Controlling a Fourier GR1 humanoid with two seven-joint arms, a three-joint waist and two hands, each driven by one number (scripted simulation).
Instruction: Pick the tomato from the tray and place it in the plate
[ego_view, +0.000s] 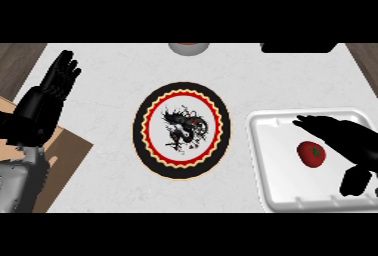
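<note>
Far left of the desk (111, 65), left hand (55, 82) rests w/ fingers straight up, holding nothing. Mid-desk sits the plate (181, 94), black rim, red ring. At right, tomato (311, 154) lies in the white tray (266, 150); right hand (347, 137) hovers over it, fingers spread open, not closed on it.

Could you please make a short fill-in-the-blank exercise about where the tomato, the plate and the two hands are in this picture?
1. The tomato lies in the white ____.
2. The plate has nothing on it and lies to the ____ of the tray.
3. The hand spread open over the tomato is the robot's ____ hand.
4. The left hand rests with its fingers ____.

Missing words: tray; left; right; open
</note>
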